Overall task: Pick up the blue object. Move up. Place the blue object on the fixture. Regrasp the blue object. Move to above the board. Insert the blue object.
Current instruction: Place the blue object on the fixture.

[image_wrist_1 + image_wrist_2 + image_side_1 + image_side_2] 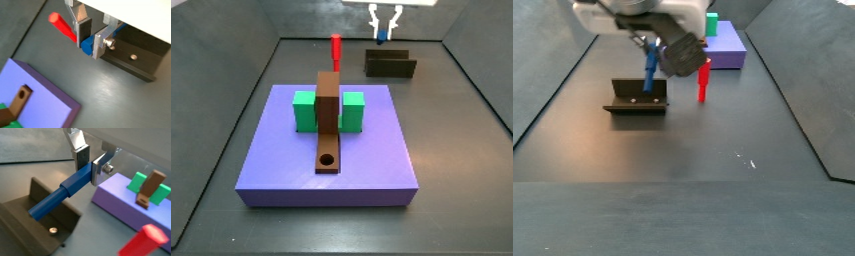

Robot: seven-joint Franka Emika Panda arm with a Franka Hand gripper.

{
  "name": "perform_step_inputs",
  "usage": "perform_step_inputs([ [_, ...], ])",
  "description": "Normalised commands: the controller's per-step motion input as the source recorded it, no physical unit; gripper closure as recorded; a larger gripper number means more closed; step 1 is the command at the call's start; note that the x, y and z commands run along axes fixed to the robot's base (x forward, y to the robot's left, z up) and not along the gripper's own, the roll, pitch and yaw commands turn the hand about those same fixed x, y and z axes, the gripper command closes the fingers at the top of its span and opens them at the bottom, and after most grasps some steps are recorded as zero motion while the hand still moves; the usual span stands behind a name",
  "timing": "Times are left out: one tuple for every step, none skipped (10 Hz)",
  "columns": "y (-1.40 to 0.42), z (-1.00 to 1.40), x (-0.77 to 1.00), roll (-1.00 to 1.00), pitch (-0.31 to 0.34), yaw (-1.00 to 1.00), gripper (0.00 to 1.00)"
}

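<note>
Red peg looms nearest in a wrist view, beside the board; beyond, the end effector is clamped on the blue object, held in the air above the fixture

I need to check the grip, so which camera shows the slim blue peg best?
A wrist view shows the slim blue peg best: nearly full length, upper end between the hand fingers, lower end in the air over the dark fixture. Elsewhere only a blue sliver, a speck, or a thin leaning stick.
</note>
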Motion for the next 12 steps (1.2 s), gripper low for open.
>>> perform_step_inputs([
  [0.08,-0.21,0.27,0.11,0.000,0.00,1.00],
  [0.02,-0.22,0.29,0.00,0.000,0.00,1.00],
  [0.00,-0.20,0.24,-0.25,0.000,0.00,1.00],
  [-0.03,-0.13,0.19,-0.51,0.000,0.04,1.00],
  [0.00,-0.03,0.29,-0.73,0.049,0.06,1.00],
  [0.00,-0.15,0.32,-0.54,0.014,0.02,1.00],
  [0.00,-0.19,0.27,-0.28,0.037,0.12,1.00],
  [0.00,-0.18,0.18,-0.17,0.000,0.16,1.00],
  [0.00,-0.16,0.11,-0.07,0.000,0.13,1.00],
  [0.00,-0.17,0.09,0.00,0.000,0.11,1.00],
  [0.00,-0.30,0.00,-0.12,-0.126,0.27,1.00],
  [0.00,-0.14,0.00,0.00,-0.077,0.41,1.00],
])
